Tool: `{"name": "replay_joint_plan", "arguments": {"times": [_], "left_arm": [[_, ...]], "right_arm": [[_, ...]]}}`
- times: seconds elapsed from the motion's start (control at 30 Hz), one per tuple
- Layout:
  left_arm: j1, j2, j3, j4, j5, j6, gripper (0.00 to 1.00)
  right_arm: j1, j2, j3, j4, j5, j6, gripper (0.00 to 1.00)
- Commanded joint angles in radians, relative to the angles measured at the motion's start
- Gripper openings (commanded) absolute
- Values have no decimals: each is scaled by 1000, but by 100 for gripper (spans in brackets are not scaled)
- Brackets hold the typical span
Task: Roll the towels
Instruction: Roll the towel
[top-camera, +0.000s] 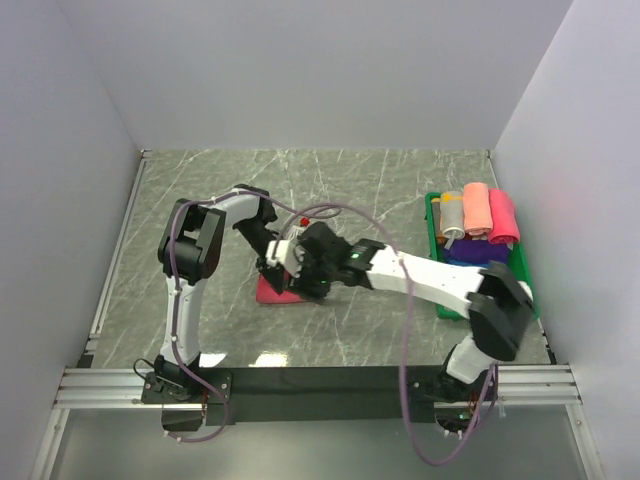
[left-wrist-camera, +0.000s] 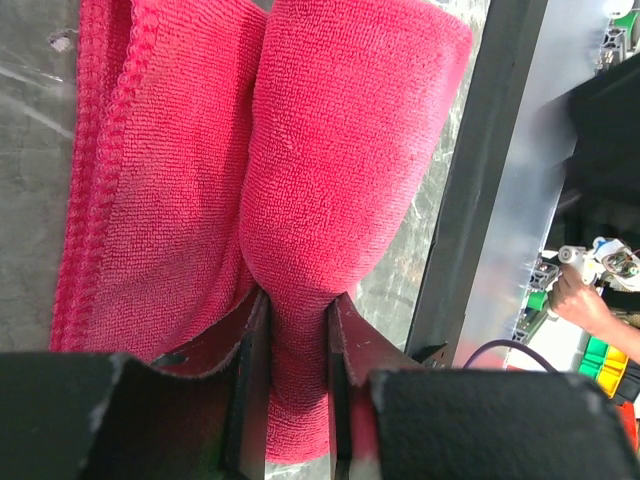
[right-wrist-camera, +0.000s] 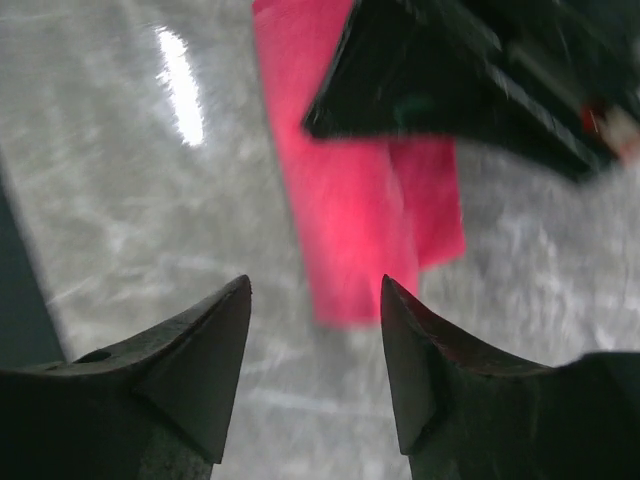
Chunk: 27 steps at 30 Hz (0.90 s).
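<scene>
Arm bases (top-camera: 185, 385) at near edge, top view; red towel (top-camera: 272, 293) on table (top-camera: 400, 180), left of centre. Left wrist view: left gripper (left-wrist-camera: 298, 310) clamped on rolled end, roll's long axis running straight away from fingers. Right wrist view: right gripper (right-wrist-camera: 315, 300) parted, empty, towel just ahead; left arm nearer.

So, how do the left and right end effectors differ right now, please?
The left end effector is shut on a bunched fold of the red towel; the right end effector is open and empty. The left one touches cloth; the right one hangs above the table, near the towel's edge. Both are at the same towel.
</scene>
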<state>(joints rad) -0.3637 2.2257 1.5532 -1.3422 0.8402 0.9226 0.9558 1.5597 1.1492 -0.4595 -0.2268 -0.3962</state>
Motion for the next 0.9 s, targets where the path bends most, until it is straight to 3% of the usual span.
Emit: {"name": "replay_joint_plan", "arguments": {"times": [0.0,0.23,0.33,0.37,0.43,0.47,0.53,0.8,0.87], "left_arm": [[0,84,-44,207,-196,73,23],[2,91,-39,209,-201,73,27],[3,94,-28,207,-190,68,29],[8,91,-28,209,-182,61,30],[19,72,-31,218,-159,55,34],[32,65,-33,216,-133,50,36],[52,33,-42,207,-109,47,41],[261,-119,-87,161,77,33,57],[337,-194,-139,233,108,-29,60]], "right_arm": [[32,91,90,119,75,-87,62],[63,249,139,101,44,-190,59],[63,289,132,73,4,-202,47],[61,299,132,62,-15,-204,35],[57,326,133,29,-38,-204,23],[52,333,135,13,-55,-201,11],[37,347,135,-25,-97,-194,2],[-78,384,171,-182,-285,-148,0],[-116,407,210,-217,-342,-136,0]]}}
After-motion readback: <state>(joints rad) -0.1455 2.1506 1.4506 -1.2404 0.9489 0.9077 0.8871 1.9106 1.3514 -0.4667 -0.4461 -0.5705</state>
